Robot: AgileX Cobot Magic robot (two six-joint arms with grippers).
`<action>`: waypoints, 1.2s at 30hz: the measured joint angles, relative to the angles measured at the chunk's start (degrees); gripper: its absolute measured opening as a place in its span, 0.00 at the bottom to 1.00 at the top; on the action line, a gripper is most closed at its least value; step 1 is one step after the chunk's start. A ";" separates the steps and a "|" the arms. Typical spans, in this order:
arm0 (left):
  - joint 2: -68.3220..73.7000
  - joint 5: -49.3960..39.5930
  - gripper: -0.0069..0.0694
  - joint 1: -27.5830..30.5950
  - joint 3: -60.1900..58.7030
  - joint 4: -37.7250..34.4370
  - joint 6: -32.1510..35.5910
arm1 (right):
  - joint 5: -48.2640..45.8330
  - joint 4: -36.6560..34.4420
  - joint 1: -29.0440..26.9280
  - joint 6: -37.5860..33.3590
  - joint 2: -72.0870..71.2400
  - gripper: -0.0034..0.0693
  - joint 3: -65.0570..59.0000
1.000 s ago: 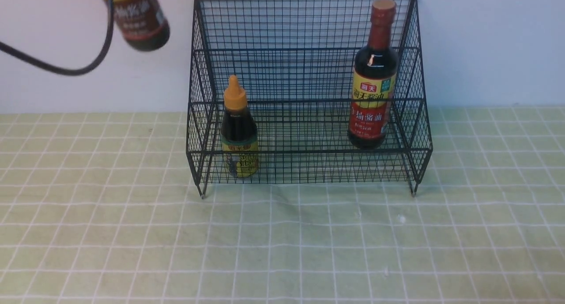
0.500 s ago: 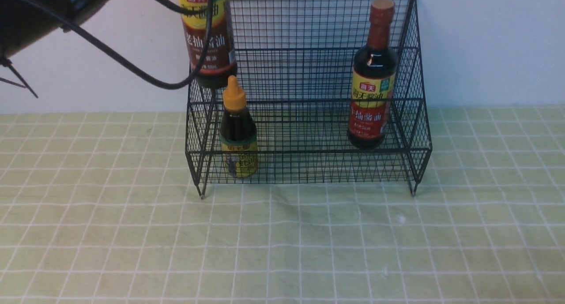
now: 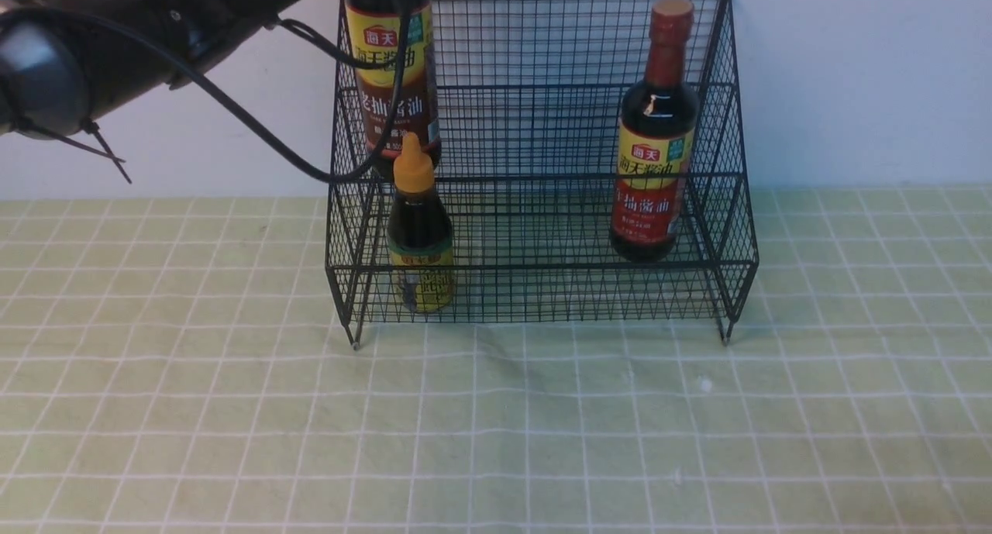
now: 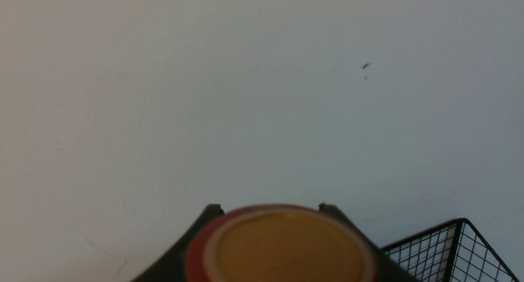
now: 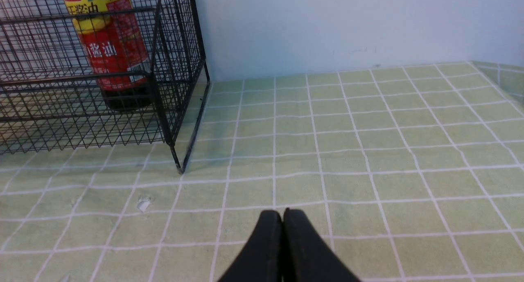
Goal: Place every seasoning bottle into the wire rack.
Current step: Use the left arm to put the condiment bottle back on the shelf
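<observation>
Holding brown-label bottle (image 3: 391, 77) upright in left gripper (image 4: 270, 210), at wire rack (image 3: 542, 86) left end, just behind short bottle (image 3: 419, 232). Red-label bottle (image 3: 653, 177) shelved right. Right gripper (image 5: 282, 218) pinched closed, empty.

Wire rack (image 3: 542, 266) holds short bottle (image 3: 419, 232), red-labelled bottle (image 3: 656, 154) upright; brown-labelled bottle (image 3: 390, 77) hangs at its left end.

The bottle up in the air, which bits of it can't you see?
Held bottle: top cut off by the front view's upper edge.
Its base: partly hidden behind the short bottle.
Left gripper: left wrist view shows only two tips beside the cap.
</observation>
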State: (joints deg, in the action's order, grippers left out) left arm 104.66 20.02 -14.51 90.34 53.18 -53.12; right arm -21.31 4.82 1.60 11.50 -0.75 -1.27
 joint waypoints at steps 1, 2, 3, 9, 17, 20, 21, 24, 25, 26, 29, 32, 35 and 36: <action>0.43 0.56 0.43 0.00 0.10 1.23 -0.05 | 0.00 0.00 0.00 0.00 0.00 0.03 0.00; 0.43 0.78 0.43 0.00 0.15 1.61 -0.05 | 0.00 0.00 0.00 0.00 0.00 0.03 0.00; 0.74 0.75 0.43 0.00 0.17 3.05 0.10 | 0.00 0.00 0.00 0.00 0.00 0.03 0.00; 4.58 -2.75 0.43 0.00 -0.68 5.79 0.15 | 0.00 0.00 0.00 0.00 0.00 0.03 0.00; 5.46 -3.51 0.43 0.00 -0.96 5.78 -1.63 | 0.00 0.00 0.00 0.00 0.00 0.03 0.00; 6.32 -3.27 0.43 0.00 -0.96 5.85 -3.65 | 0.00 0.00 0.00 0.00 0.00 0.03 0.00; 6.71 -3.27 0.43 0.00 -0.96 5.97 -4.48 | 0.00 0.00 0.00 0.00 0.00 0.03 0.00; 7.41 -3.06 0.44 0.00 -0.96 6.69 -6.07 | 0.00 0.00 0.00 0.00 0.00 0.03 0.00; 7.54 -2.94 0.45 -0.05 -0.96 6.87 -6.57 | 0.00 0.00 0.00 0.00 0.00 0.03 0.00; 7.61 -2.76 0.47 -0.05 -0.70 6.87 -7.34 | 0.00 0.00 0.00 0.00 0.00 0.03 0.00; 7.35 -1.80 0.52 -0.05 -0.12 8.24 -9.17 | 0.00 0.00 0.00 0.00 0.00 0.03 0.00; 7.23 -1.08 0.57 -0.05 0.17 10.11 -10.96 | 0.00 0.00 0.00 0.00 0.00 0.03 0.00; 7.16 -0.81 0.58 -0.05 0.14 13.10 -13.30 | 0.00 0.00 0.00 0.00 0.00 0.03 0.00; 7.10 -0.87 0.58 -0.05 0.14 14.63 -14.79 | 0.00 0.00 0.00 0.00 0.00 0.03 0.00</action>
State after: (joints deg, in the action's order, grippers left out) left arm 111.76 19.15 -14.56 90.49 67.81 -67.92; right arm -21.31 4.82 1.60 11.50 -0.75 -1.27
